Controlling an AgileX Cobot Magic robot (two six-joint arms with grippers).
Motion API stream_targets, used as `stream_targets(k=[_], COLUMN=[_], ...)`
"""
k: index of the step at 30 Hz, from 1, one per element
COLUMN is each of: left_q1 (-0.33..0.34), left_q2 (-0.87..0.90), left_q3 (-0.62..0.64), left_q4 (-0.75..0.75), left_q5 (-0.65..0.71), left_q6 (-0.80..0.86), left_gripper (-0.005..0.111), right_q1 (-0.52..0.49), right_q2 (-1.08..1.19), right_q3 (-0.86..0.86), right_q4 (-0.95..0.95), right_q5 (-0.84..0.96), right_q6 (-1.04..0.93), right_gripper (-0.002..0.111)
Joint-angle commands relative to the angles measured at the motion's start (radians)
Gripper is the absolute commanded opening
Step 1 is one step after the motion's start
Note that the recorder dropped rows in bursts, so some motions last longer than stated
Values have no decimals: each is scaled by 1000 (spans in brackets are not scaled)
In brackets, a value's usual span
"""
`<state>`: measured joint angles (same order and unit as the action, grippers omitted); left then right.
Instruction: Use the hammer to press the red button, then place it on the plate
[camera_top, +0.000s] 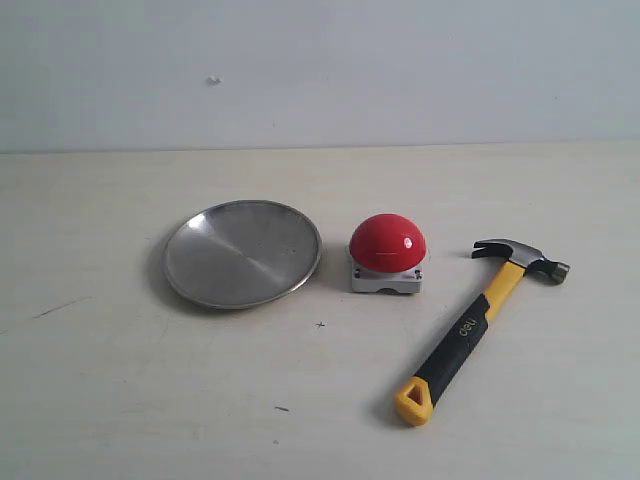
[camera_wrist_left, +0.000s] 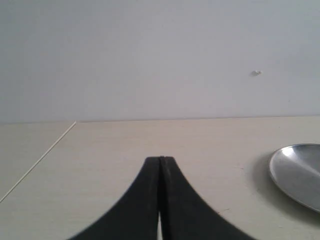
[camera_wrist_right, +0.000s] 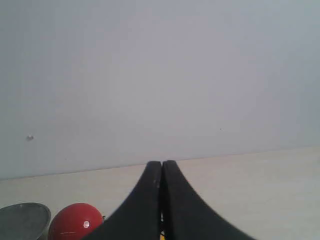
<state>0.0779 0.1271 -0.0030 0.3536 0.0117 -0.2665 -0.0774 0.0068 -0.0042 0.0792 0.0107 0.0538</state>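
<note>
Pale, lightly scuffed worktop (camera_top: 100, 400) against a plain grey-white wall (camera_top: 320, 70); three items are laid out on it, and neither arm shows in the exterior view.

Findings, read on the exterior view:
- The red button (camera_top: 388, 243) sits near the centre, dome up on its grey base.
- The plate (camera_top: 243, 253) lies at 9 o'clock of the button, just beside it and not touching, with nothing on it.
- The hammer (camera_top: 480, 330) lies flat at 4 o'clock of the button, apart from it. Its head points to 1 o'clock and its yellow looped end to 7 o'clock.

Hands: your left hand (camera_wrist_left: 160, 159) has its fingers pressed together with nothing between them, the plate's rim showing off to one side in its wrist view. Your right hand (camera_wrist_right: 162, 162) is likewise pressed together and carries nothing (the button and a sliver of plate show beyond it).

Progress, as I judge it: nothing is done. The hammer has not been picked up, so the press and the placement on the plate are both outstanding. You will need to spread the right hand before it can take the black handle.
</note>
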Motion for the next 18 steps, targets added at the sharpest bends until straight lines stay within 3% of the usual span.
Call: stream_targets(k=[1, 4, 8, 18], left_q1=[4, 4, 4, 4], left_q2=[-4, -4, -4, -4], left_q3=[3, 3, 3, 3], left_q4=[-10, -10, -10, -10], left_q5=[1, 1, 1, 1], left_q6=[2, 2, 2, 2], left_gripper=[0, 0, 0, 0], right_q1=[-6, -6, -6, -6], right_q2=[-7, -7, -7, -7], right_q3=[4, 4, 4, 4], right_q4=[0, 26, 171, 194], right_q5=[-11, -96, -136, -134], right_q6=[-1, 33, 221, 239], right_gripper=[0, 0, 0, 0])
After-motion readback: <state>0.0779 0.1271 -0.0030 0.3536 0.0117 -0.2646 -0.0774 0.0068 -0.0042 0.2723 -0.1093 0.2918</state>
